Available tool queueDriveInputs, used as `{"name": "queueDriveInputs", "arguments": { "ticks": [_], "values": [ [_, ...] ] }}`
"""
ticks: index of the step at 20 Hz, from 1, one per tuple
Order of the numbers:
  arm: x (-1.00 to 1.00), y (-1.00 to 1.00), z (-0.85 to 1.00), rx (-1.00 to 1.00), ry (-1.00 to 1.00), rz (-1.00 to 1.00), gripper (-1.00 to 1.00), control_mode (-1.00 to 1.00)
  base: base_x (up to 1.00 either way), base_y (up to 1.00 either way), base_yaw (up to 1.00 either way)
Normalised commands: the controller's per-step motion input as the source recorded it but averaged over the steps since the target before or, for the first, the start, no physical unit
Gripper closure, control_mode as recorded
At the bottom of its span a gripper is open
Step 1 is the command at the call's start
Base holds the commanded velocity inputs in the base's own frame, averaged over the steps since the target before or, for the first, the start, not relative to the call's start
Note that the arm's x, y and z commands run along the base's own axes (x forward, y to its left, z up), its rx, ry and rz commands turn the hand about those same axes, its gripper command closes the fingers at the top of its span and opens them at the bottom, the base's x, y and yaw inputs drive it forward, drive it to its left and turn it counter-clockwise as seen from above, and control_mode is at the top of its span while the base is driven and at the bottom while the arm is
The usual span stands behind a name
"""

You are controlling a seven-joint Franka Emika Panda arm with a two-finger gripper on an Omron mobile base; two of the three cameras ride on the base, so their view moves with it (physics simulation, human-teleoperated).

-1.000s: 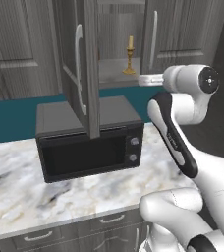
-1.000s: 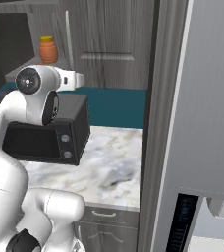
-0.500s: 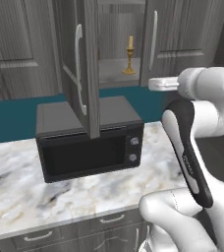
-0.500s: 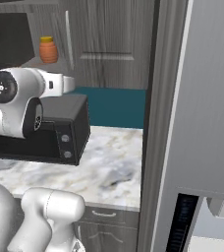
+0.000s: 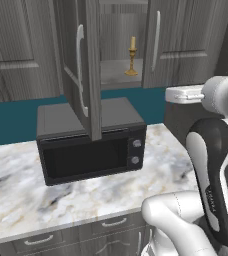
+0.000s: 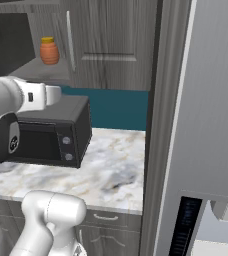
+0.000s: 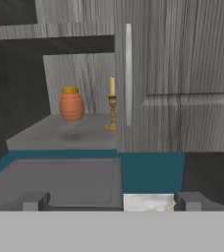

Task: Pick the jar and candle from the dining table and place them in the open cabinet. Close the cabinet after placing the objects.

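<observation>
Meanwhile I pulled the arm back from the cabinet (image 5: 86,65) | candle (image 5: 132,56) stood near shelf's front edge | gripper (image 7: 111,201) spread, empty | closing the cabinet next.

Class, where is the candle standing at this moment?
The candle stands upright on the open cabinet's grey shelf, right of the orange bottle in the hand view, above the microwave.

You're looking at a home kitchen: black microwave (image 5: 91,145) on a marble counter (image 5: 36,200), grey wood-grain cabinets (image 5: 186,40) above, fridge (image 6: 201,125) alongside.
</observation>
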Motion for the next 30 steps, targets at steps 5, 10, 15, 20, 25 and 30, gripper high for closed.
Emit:
{"name": "queueDriveInputs", "arguments": {
  "ticks": [5, 10, 15, 20, 25, 30],
  "values": [
    [-0.76, 0.0, 0.17, 0.0, 0.0, 0.0, -1.0, -1.0, 0.0, 0.0, 0.0],
    [-0.69, 0.0, 0.07, 0.0, 0.0, 0.0, -1.0, -1.0, 0.0, 0.0, 0.0],
    [-0.6, 0.0, 0.0, -0.01, -0.01, 0.0, -1.0, -1.0, 0.0, 0.0, 0.0],
    [-0.62, 0.06, 0.0, -0.03, -0.05, 0.0, -1.0, -1.0, 0.0, 0.0, 0.0],
    [-0.34, 0.17, 0.0, -0.07, -0.09, 0.0, -1.0, -1.0, 0.0, 0.0, 0.0],
    [-0.19, 0.22, 0.0, -0.11, -0.18, 0.0, -1.0, -1.0, 0.0, 0.0, 0.0]
  ]
}}
